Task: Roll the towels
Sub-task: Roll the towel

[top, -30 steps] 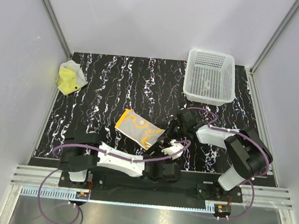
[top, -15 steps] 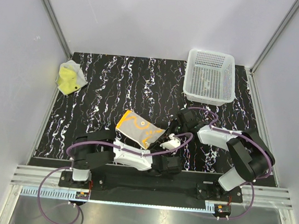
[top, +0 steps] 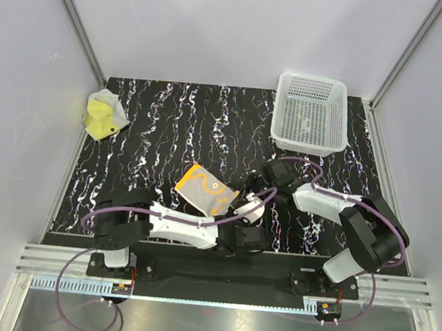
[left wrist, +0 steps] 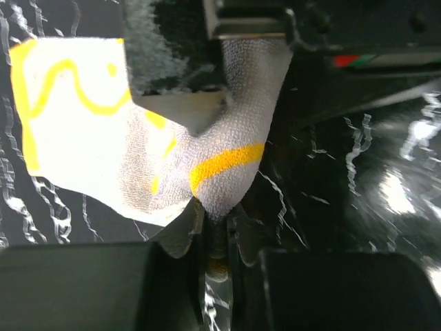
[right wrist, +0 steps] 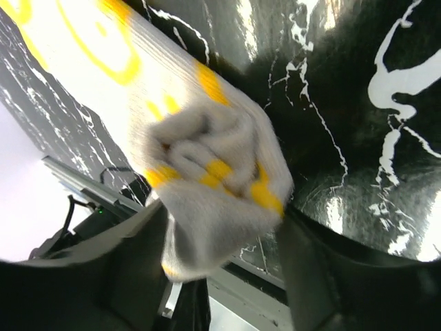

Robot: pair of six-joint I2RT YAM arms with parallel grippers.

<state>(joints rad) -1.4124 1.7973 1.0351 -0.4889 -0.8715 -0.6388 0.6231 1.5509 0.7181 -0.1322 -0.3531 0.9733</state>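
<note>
Left gripper (left wrist: 198, 167): I see it pinched on the orange towel (left wrist: 83, 138).
Right gripper (right wrist: 222, 238): spread – straddling its rolled end.
Place: well apart from the basket (top: 307, 149).

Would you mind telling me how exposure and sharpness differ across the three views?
Left wrist: the flat part of the orange squiggle-patterned towel is overexposed, weave lost, orange reading yellow; glare on the glossy black marbled table. Right wrist: similarly bright, rolled end soft. Top external: evenly lit, sharp.
</note>
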